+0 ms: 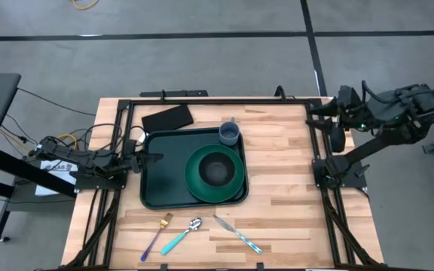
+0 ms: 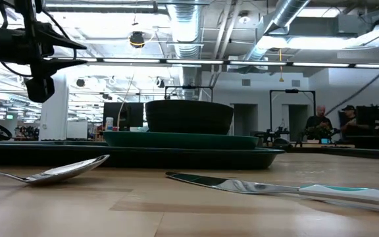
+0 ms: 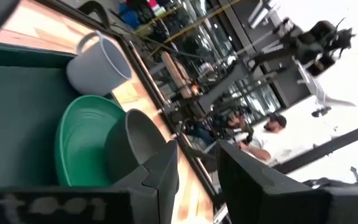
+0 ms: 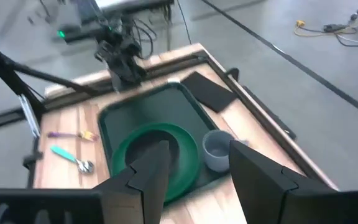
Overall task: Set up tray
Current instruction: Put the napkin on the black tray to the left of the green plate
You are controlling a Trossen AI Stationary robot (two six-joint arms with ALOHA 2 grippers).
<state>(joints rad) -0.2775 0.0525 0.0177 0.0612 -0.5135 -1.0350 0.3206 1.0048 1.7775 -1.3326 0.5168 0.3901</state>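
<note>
A dark green rectangular plastic tray [image 1: 160, 177] with rounded corners is lying just in front of the left gripper [image 1: 151, 158], whose fingers are standing partly apart, empty. It is carrying a round green plate [image 1: 232, 184], dark bowl [image 1: 216, 170] and grey cup [image 1: 229, 134]. The right gripper [image 1: 316, 111] is hovering well away, partly open.

— Where was the left gripper [image 1: 155, 158]?
— Low at the counter's left side, its arm stretched level, fingers partly parted with nothing between them.
— And the right gripper [image 1: 313, 110]?
— Raised over the counter's far right corner, arm folded back, fingers partly open and empty.
</note>
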